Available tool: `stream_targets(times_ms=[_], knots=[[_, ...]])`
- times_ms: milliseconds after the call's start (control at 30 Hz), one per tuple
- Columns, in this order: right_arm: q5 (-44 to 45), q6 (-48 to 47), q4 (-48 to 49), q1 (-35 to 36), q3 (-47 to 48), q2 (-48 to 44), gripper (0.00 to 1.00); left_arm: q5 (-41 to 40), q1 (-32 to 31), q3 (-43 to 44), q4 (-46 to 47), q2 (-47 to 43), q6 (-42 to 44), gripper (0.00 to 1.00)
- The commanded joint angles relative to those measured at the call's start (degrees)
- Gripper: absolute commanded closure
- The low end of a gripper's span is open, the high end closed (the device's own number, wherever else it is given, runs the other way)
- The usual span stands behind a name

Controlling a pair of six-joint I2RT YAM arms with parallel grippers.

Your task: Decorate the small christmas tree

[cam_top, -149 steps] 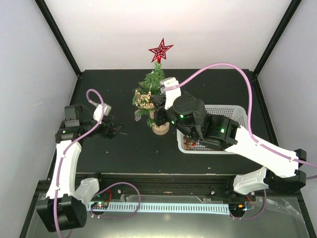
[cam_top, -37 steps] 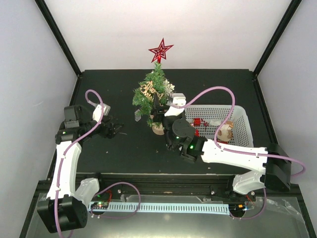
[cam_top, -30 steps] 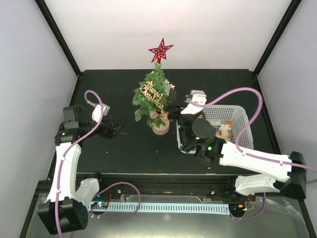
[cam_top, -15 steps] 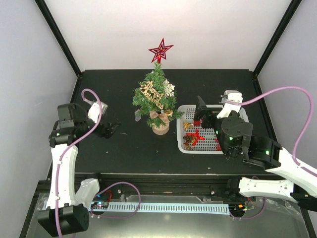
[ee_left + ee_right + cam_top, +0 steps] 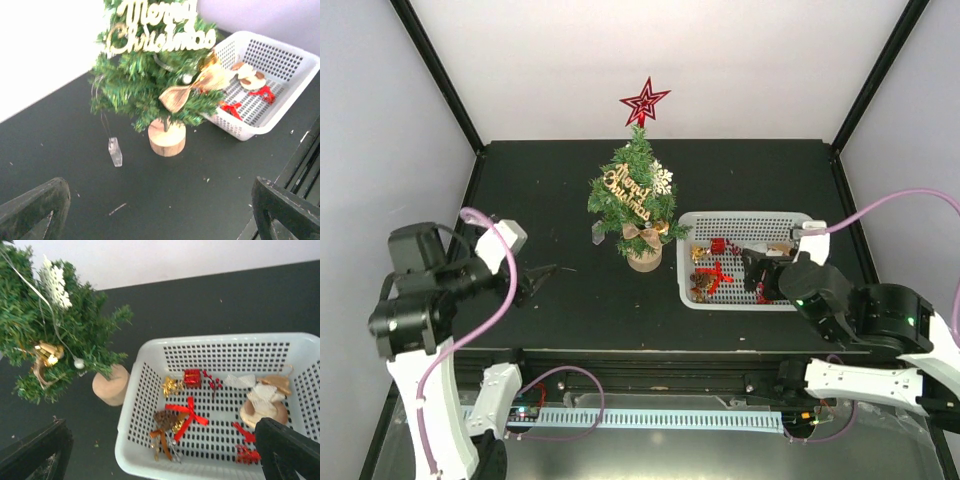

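Note:
The small christmas tree stands upright mid-table on its round wooden base. It carries a red star on top, a gold "Merry Christmas" sign, a white snowflake, a gold bow and a clear pendant. My left gripper is open and empty, left of the tree and well apart from it; the tree fills its wrist view. My right gripper is open and empty above the basket; tree and snowflake show at left.
A white perforated basket right of the tree holds a red bow, a red gift box, a gold star, a pine cone and several more ornaments. Black frame posts stand at the back corners.
My right gripper left the tree, swung right and back over the basket, and opened. The gold sign now hangs on the tree. My left arm drew back toward the near left.

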Motion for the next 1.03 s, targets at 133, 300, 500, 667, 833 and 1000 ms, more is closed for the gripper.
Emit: stream_targets(times_ms=[133, 300, 500, 667, 833, 1000], knots=[[-6.03, 3.15, -7.01, -0.2, -1.94, -8.57, 0.0, 7.0, 0.37, 18.23, -15.23, -2.59, -3.45, 0.01], [-8.35, -3.18, -0.44, -0.24, -2.33, -17.19, 0.0, 6.42, 0.2, 20.4, -11.98, -4.65, -10.07, 0.01], [-9.4, -5.9, -2.51, -0.22, 3.15, -17.85, 0.0, 8.11, 0.11, 14.96, -4.68, -9.65, -17.98, 0.01], [-8.14, -7.23, -2.13, -0.23, 3.12, -18.19, 0.0, 7.72, 0.26, 9.87, -2.88, -12.03, -19.74, 0.01], [-7.39, -8.03, -1.52, -0.2, 2.5, -17.55, 0.0, 6.93, 0.26, 9.5, -2.69, -12.89, -20.06, 0.01], [-6.5, -8.04, -1.55, -0.2, 2.16, -17.57, 0.0, 7.54, 0.19, 10.01, -2.8, -12.98, -20.16, 0.01]])
